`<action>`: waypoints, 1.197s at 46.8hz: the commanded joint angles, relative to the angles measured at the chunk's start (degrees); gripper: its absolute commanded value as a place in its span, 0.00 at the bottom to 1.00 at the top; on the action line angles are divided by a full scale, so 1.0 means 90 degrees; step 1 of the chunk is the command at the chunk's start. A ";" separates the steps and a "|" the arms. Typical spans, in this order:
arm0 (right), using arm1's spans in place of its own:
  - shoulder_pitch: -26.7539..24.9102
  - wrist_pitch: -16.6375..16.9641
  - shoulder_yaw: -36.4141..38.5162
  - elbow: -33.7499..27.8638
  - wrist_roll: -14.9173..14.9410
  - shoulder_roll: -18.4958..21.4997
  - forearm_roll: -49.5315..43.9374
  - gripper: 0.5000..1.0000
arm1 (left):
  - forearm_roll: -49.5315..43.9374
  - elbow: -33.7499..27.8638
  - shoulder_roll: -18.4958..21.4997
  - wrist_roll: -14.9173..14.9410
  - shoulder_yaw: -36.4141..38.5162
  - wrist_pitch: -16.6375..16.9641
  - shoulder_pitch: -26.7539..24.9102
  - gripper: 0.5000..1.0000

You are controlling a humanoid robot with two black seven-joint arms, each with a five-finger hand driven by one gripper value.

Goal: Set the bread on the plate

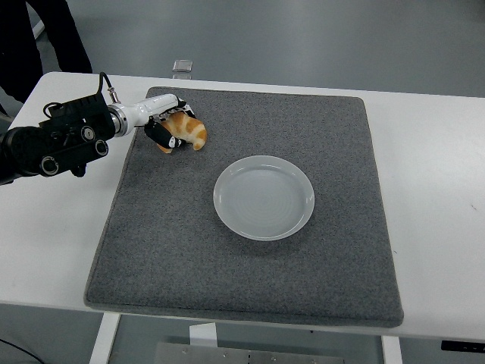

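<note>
The bread (188,130), a golden-brown croissant-shaped piece with pale stripes, sits in the grip of the left hand (168,129) over the far left part of the grey mat (250,258). The hand's black and white fingers (161,136) are curled around the bread's left side, pinching it, while the bread's right end sticks out free beyond them. Whether the bread rests on the mat or is just above it cannot be told from this view.

Behind the hand, its white wrist section runs back to the left into the black forearm (61,140), which carries round fittings and a cable and comes in from the left edge over the white table (447,174). The forearm is above the bare table, just left of the mat's left edge.

To the right of the hand and nearer the robot lies the plate (264,197), 1 round pale dish with nothing on it, near the middle of the mat. It is clearly apart from the hand and the bread, with bare mat between them.

Beyond the hand, at the table's far edge, stands a small clear object (182,68); it is too small to identify. Further left and beyond the forearm, at the top left corner, the dark trouser legs of a person (34,38) show.
</note>
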 commanded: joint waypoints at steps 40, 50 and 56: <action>0.0000 0.0000 0.0000 0.0000 0.0002 0.0000 -0.0001 0.90 | -0.0162 -0.1123 0.0816 -0.0074 -0.0413 -0.0696 -0.2302 0.00; 0.0000 0.0000 0.0000 0.0000 0.0002 0.0000 0.0009 0.90 | -0.0113 -0.1368 0.0689 -0.0142 -0.0452 -0.1126 -0.2780 0.00; 0.0000 0.0000 0.0000 0.0000 0.0002 0.0000 0.0009 0.90 | -0.0083 -0.1368 0.0299 -0.0288 -0.0452 -0.1312 -0.2878 0.00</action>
